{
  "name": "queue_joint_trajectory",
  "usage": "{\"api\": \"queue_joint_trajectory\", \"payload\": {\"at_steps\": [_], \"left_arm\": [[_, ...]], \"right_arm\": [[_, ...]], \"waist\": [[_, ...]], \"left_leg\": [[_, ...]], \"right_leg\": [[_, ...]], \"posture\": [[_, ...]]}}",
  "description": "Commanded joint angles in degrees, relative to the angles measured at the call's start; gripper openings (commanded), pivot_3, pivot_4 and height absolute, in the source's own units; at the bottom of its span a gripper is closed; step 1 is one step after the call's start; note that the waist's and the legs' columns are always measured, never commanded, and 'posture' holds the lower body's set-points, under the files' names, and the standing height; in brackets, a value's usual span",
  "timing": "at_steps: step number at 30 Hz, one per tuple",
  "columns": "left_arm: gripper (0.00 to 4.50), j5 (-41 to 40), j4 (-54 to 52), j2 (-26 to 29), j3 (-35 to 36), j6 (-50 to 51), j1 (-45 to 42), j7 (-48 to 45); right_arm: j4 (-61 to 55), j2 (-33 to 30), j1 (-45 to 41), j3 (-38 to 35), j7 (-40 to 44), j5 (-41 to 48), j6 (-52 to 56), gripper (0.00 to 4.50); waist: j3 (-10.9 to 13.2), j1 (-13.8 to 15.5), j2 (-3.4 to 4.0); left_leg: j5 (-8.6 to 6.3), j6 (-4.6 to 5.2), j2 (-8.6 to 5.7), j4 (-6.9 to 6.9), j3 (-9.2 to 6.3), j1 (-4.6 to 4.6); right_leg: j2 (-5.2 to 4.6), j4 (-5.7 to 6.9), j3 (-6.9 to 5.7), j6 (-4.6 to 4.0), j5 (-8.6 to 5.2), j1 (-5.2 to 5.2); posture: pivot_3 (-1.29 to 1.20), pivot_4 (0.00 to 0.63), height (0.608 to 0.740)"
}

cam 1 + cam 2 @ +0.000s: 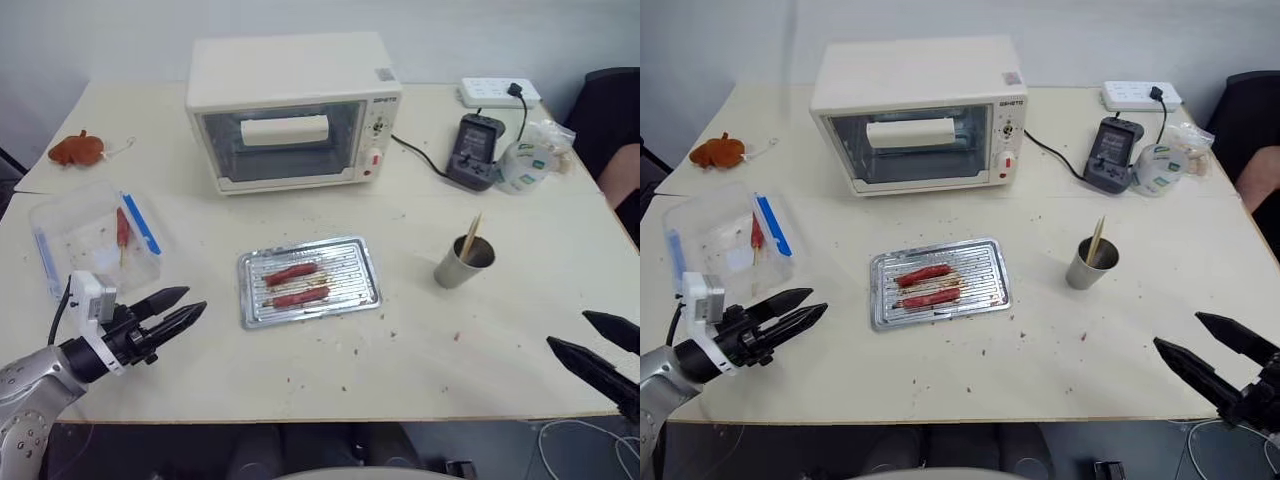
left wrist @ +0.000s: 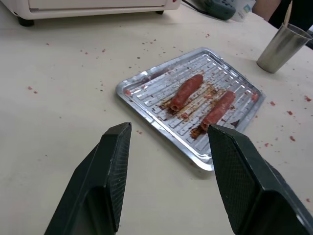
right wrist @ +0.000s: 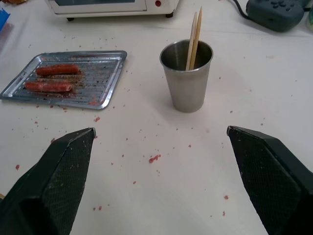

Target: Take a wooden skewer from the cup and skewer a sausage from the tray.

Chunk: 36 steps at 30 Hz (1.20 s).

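Wooden skewer: stood upright in the steel cup, leaning on its rim, a second stick beside it. Cup placed on the pale tabletop, right of the silver tray and well apart from it. On the tray's ridged base, two reddish-brown sausages side by side; nearer sausage just in front of the other, both lying lengthwise across the tray. Red crumbs scattered around tray and cup.

Behind the tray, a cream toaster oven. Left of the tray, a clear plastic box with blue edges, holding a thin dark-red sausage on a short stick. Far right, a power strip, a dark handheld device and a clear bag with a green label. Nothing between either pincer and cup or tray.

Left pincer: hovered near the front left edge, roughly level, aimed toward the tray, fingers parted, grasping nothing. Right pincer: hovered at the front right corner, aimed toward the cup, spread wide, empty.
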Motion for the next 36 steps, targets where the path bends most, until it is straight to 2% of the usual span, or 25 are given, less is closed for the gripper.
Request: {"api": "queue_joint_trajectory", "payload": {"at_steps": [1,3,5,8,11,15,16,25,36], "left_arm": [[2.61,1.3,0.1,0.2,1.6,-1.7,-0.8,0.2],[2.61,1.9,0.3,0.0,1.8,-1.1,-1.0,1.7],[2.61,2.8,0.2,-0.1,1.8,-1.4,-0.9,2.4],[2.61,3.2,-0.2,-0.2,2.1,-1.2,0.4,1.9],[3.13,1.2,-0.8,-0.3,3.5,-0.2,2.3,0.4],[4.29,3.5,-1.1,-0.8,4.2,-2.3,3.9,0.4],[4.46,4.0,-0.9,-0.9,4.3,-2.7,4.0,0.6],[4.46,3.7,-0.3,-1.2,3.5,-2.4,2.4,0.7],[4.46,3.2,0.1,-1.6,0.7,-1.0,0.4,0.3]], "right_arm": [[0.4,-0.6,0.8,1.5,-1.0,-0.9,-4.3,4.5],[1.1,-1.1,0.9,3.3,-1.6,-1.6,-5.8,4.5],[1.8,-1.7,0.7,4.8,-2.4,-1.9,-7.1,4.5],[3.2,-3.0,0.3,6.2,-3.3,-1.7,-8.1,4.5],[4.4,-4.5,0.1,7.2,-3.6,-1.5,-8.8,4.5],[6.5,-6.4,-1.6,9.4,-5.3,-4.4,-10.9,4.5],[7.0,-6.9,-2.2,9.8,-5.6,-4.6,-11.2,4.5],[9.2,-8.5,-5.5,11.7,-8.8,-6.5,-13.1,4.5],[8.5,-8.4,-6.6,11.8,-13.6,-5.0,-11.0,4.5]], "waist": [[0.0,0.0,-0.04],[-0.1,0.0,-0.16],[-0.2,0.2,-0.32],[-0.2,0.4,-0.33],[-0.2,0.8,-0.35],[-0.2,1.2,-0.42],[-0.1,1.3,-0.46],[-0.2,1.2,-0.91],[-0.2,1.2,-0.94]], "left_leg": [[0.0,-0.01,0.17,-0.02,0.02,-0.05],[0.01,0.16,0.18,0.0,0.54,-0.06],[-0.25,0.26,0.04,0.08,0.9,-0.14],[-0.52,0.39,-0.16,0.26,1.13,0.05],[-0.59,0.42,-0.18,0.22,1.14,0.41],[-0.6,0.44,-0.18,0.25,1.19,0.52],[-0.6,0.44,-0.23,0.28,1.26,0.53],[-0.56,0.51,-0.45,0.73,1.6,0.75],[-0.69,0.68,-0.44,0.62,1.96,0.74]], "right_leg": [[-0.01,-0.02,-0.03,0.0,0.0,-0.03],[-0.01,0.26,0.07,-0.13,-0.18,-0.34],[-0.08,1.35,0.08,-0.53,-0.55,-1.09],[-0.15,2.44,0.3,0.55,-0.92,-1.45],[-0.11,2.73,0.38,0.58,-1.17,-1.57],[-0.07,2.77,0.49,-0.01,-1.51,-1.57],[-0.08,2.77,0.63,-0.03,-1.52,-1.57],[-0.07,2.57,1.45,0.07,-1.31,-1.2],[-0.05,2.57,1.72,0.15,-1.27,-1.26]], "posture": [[0.0,0.15,0.74],[0.0,0.15,0.74],[0.0,0.15,0.74],[0.0,0.15,0.74],[0.0,0.15,0.74],[0.0,0.15,0.74],[0.0,0.15,0.74],[0.0,0.15,0.74],[0.0,0.15,0.74]]}}
